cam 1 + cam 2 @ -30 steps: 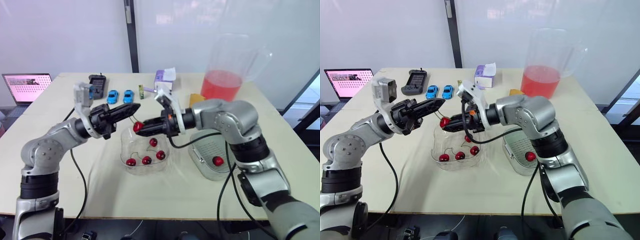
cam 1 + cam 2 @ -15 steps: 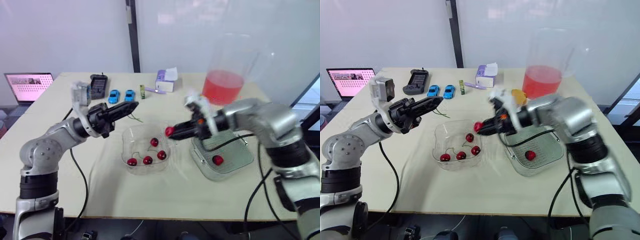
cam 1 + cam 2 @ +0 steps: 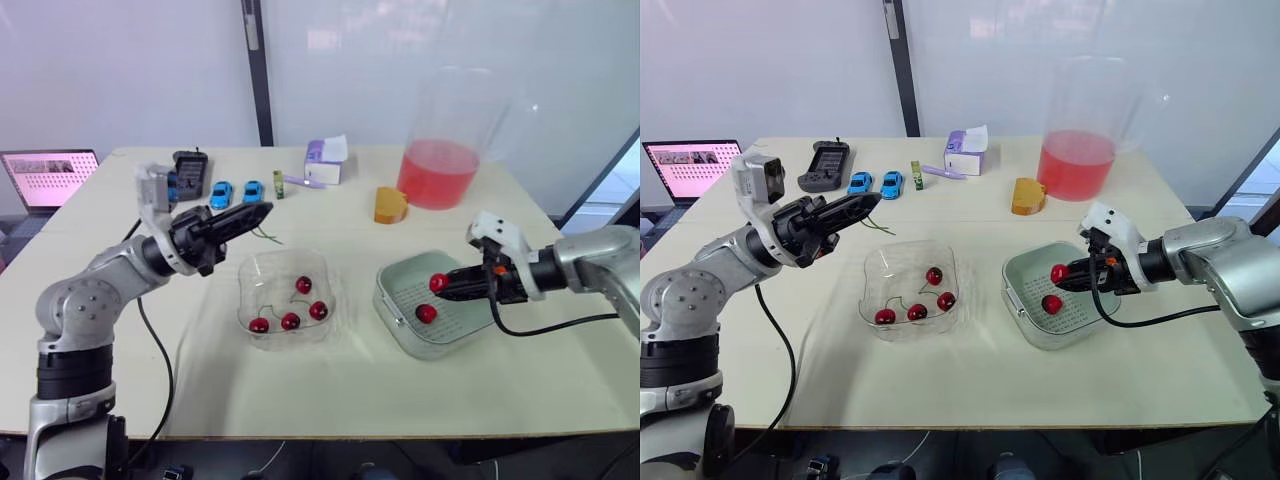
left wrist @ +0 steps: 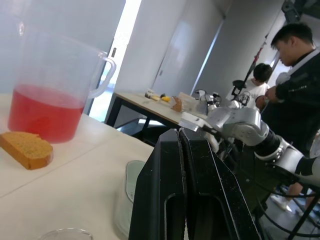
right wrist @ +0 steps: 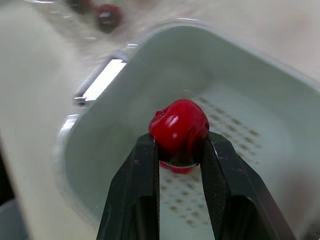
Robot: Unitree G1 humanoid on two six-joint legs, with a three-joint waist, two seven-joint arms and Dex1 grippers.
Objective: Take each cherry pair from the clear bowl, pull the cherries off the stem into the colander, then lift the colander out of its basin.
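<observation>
Right wrist view: right claw (image 5: 180,143) clamps a cherry (image 5: 178,126) (round) over the colander (image 5: 239,137); left claw (image 4: 180,134) closed.

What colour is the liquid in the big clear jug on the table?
The liquid is pinkish red, clearest in the left eye view.

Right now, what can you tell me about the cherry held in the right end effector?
The cherry is round, glossy red, dimpled on one side, with no stem visible. The right end effector pinches it between its two black fingers from opposite sides. It hangs over the perforated floor of the pale green colander, apart from a second cherry lying there.
</observation>
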